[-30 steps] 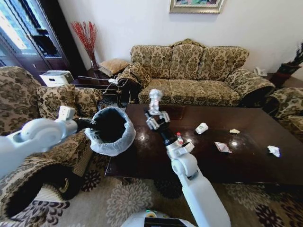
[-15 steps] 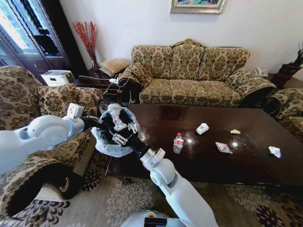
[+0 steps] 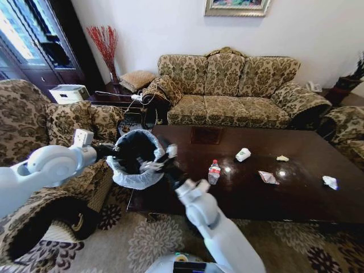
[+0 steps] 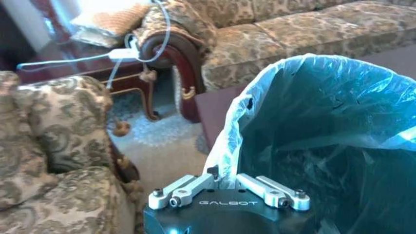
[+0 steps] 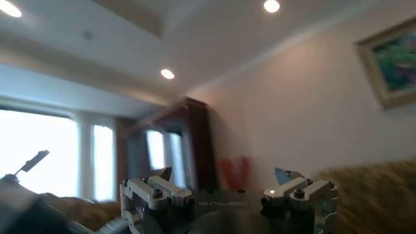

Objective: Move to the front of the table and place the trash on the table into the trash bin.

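Right gripper, fingers spread and empty, sits at the trash bin's 3 o'clock rim. Left gripper clamps the bin's liner at 9 o'clock. Bottle stands upright, cap up, on the table, open tabletop all around it.

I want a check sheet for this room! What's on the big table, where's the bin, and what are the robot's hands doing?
Surface: dark glossy table, mostly bare.
Job's things: plastic bottle with red cap upright; paper cup on its side; yellowish scrap; two crumpled wrappers; trash bin with bag liner at the table's left end.
Clutter: nothing seen beyond the trash.
Grippers: left gripper shut on the bin's rim; right gripper open at the bin's mouth, holding nothing.
Cables: white cord over the sofa arm.
Surroundings: patterned sofa, armchair, framed picture.
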`<state>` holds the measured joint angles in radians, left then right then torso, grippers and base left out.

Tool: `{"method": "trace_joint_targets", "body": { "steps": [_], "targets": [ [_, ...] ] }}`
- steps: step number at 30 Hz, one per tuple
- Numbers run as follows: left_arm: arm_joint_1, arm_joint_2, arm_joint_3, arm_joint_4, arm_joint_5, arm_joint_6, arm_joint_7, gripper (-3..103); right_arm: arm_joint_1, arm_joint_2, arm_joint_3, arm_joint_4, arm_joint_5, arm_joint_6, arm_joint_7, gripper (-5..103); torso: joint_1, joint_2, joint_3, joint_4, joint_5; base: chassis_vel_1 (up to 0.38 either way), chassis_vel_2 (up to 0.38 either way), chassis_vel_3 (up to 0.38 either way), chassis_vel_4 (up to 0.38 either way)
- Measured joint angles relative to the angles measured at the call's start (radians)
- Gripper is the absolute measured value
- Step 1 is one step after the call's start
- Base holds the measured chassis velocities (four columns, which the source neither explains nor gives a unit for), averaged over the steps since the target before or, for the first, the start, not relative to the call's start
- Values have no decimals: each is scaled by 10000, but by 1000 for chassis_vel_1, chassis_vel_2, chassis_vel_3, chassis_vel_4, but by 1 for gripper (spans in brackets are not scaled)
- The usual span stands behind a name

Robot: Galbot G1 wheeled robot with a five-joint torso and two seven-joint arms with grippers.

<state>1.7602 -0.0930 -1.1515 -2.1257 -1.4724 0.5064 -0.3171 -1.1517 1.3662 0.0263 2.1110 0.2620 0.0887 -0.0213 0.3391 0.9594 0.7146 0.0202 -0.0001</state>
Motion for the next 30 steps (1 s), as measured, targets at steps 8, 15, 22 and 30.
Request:
{"method": "trace_joint_targets", "body": {
  "steps": [8,15,22,30],
  "targets": [
    [-249,-491,-43,10,144,-158,19,0,-1801,-154,1289,-391,580,-1444,2425,100,0,0,0,-2,3,0,0,0,0],
    [-246,-784,-42,-374,169,-160,8,0,-1898,341,1079,-829,279,-1569,4132,100,-1,0,0,2,-3,-45,-47,43,55],
    [-201,-877,-41,-526,220,-207,48,0,-1373,727,912,-2134,291,-1357,4999,100,0,0,1,0,9,-166,-164,151,143],
    [-60,-832,-16,-618,425,-362,164,0,-487,1347,759,-4281,285,-1325,5456,100,1,0,3,-2,-11,-40,-64,40,31]
  ]
}}
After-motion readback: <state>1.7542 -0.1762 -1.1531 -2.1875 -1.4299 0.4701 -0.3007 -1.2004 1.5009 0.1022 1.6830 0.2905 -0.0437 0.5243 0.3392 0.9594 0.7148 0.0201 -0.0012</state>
